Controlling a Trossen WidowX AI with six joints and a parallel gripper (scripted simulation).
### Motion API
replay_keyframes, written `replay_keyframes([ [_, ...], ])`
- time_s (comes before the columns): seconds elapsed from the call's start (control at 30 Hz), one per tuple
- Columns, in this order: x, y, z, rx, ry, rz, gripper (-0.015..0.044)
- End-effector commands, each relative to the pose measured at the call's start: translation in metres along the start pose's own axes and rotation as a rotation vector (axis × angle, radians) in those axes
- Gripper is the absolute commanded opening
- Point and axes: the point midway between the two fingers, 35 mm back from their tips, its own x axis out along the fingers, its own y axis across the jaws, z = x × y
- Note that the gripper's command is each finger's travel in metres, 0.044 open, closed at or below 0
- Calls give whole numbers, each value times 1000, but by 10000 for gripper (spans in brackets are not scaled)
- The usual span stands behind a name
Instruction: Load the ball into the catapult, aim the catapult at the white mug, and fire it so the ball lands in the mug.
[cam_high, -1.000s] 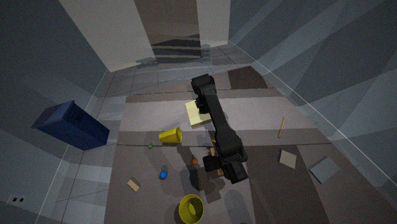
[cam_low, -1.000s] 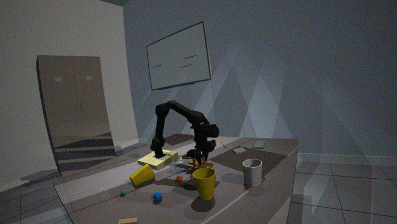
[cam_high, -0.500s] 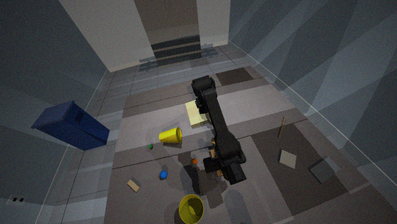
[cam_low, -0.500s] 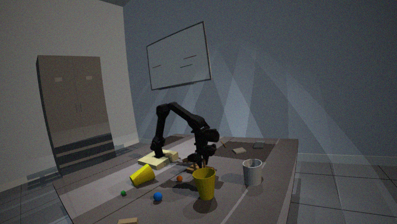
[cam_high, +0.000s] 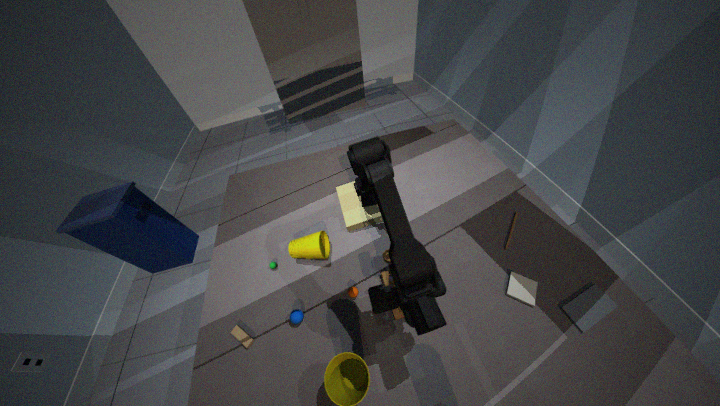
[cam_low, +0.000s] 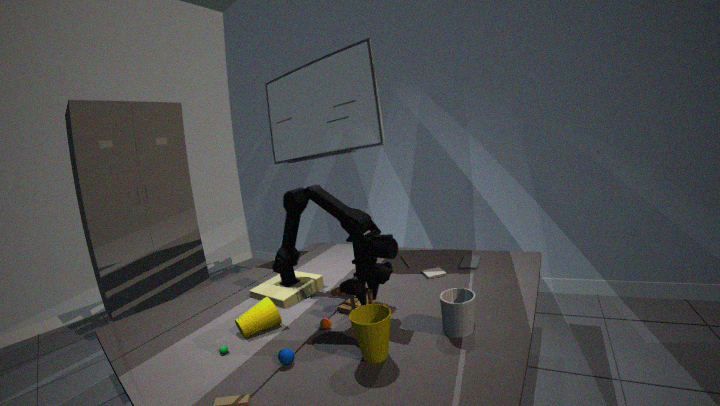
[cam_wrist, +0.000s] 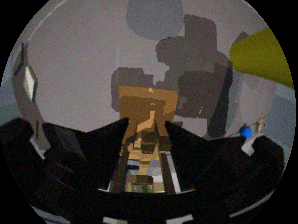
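Note:
The wooden catapult (cam_high: 398, 313) (cam_low: 347, 306) (cam_wrist: 148, 95) stands on the table, partly hidden by the arm. My gripper (cam_high: 396, 304) (cam_low: 364, 294) (cam_wrist: 147, 121) points down over it and is shut on its frame, one finger on each side. An orange ball (cam_high: 353, 292) (cam_low: 325, 323) lies on the table beside the catapult. A blue ball (cam_high: 296, 316) (cam_low: 286, 356) (cam_wrist: 246, 132) and a small green ball (cam_high: 273, 265) (cam_low: 223, 349) lie farther off. The white mug (cam_low: 457, 315) stands upright at the right in the exterior view. Whether the catapult's cup holds anything cannot be told.
A yellow cup (cam_high: 346, 380) (cam_low: 371, 335) (cam_wrist: 265, 56) stands upright between the blue ball and the mug. Another yellow cup (cam_high: 308, 246) (cam_low: 258, 318) lies on its side near the arm's base. A wooden block (cam_high: 241, 336) (cam_low: 231, 400), a white pad (cam_high: 521, 288) (cam_low: 434, 272) and a pencil (cam_high: 511, 230) (cam_low: 405, 261) also lie there.

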Motion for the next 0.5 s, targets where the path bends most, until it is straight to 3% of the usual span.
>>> replay_keyframes([
  [0.0, -1, 0, 0, 1, -2, -1, 236],
  [0.17, -3, 0, 1, 1, -2, -1, 368],
  [0.27, -35, 0, 4, 1, -2, 0, 440],
  [0.4, -91, 0, 1, 0, -1, 1, 440],
  [0.47, -100, 0, -1, 0, -1, 1, 440],
])
